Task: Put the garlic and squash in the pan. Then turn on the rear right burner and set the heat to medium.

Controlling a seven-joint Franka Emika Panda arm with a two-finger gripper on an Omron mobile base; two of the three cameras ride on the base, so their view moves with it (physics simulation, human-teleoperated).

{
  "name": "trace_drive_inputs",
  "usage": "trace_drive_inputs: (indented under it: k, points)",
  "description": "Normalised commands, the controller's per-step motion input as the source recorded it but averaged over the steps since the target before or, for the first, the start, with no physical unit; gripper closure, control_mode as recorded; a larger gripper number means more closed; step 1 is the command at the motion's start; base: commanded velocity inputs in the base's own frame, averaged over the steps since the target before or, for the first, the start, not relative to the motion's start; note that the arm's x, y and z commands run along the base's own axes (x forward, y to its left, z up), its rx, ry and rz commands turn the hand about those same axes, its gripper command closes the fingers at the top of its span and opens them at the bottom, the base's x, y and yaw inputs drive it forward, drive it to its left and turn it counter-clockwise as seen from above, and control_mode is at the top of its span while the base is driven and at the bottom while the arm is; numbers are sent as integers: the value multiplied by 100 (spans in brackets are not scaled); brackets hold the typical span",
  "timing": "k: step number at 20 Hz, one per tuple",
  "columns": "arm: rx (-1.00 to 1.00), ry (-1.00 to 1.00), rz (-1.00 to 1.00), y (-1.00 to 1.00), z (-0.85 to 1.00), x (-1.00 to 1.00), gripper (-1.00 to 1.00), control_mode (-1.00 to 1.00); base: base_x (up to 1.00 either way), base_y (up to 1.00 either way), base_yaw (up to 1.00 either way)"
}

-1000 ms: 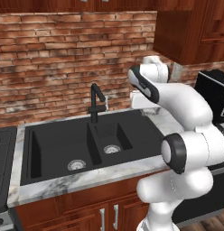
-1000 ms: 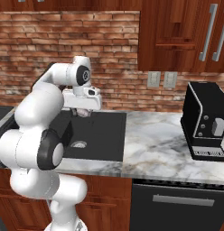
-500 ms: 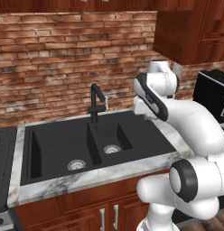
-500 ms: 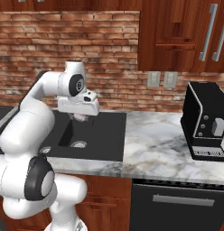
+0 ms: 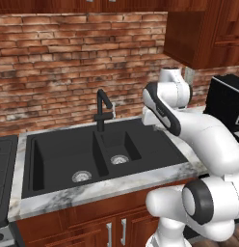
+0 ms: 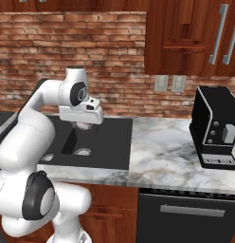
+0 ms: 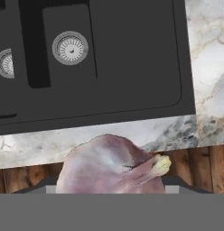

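The garlic (image 7: 109,164), a whitish-pink bulb with a pale stub of stem, sits close in front of the hand camera and hides the fingertips. My gripper (image 6: 84,124) is shut on it and hangs above the right part of the black sink (image 6: 110,142), with the pinkish bulb peeking out under the hand. From the left base, the arm's white links cover the hand. The squash, the pan and the rear right burner are out of view.
A black faucet (image 5: 103,110) rises behind the double sink (image 5: 63,159), which has two round drains (image 7: 70,47). A marble counter (image 6: 162,152) runs to the right, up to a black coffee machine (image 6: 216,128). A brick wall and wooden cabinets stand behind.
The arm's lower links have swung round while the hand, still holding the garlic, has drawn back a little toward the base. The base has stayed put.
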Motion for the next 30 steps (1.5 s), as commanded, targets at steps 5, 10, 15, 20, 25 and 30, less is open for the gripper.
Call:
trace_drive_inputs:
  k: [5,10,15,20,25,30]
  points:
    - [0,0,0,0,0,-4,100,100,-15,5,0]
    - [0,0,0,0,0,0,100,100,-49,84,3]
    - [0,0,0,0,0,0,100,100,-4,100,7]
    - [0,0,0,0,0,0,100,100,0,98,11]
    - [0,0,0,0,0,0,100,100,1,81,8]
    - [0,1,0,1,0,14,100,-100,5,12,0]
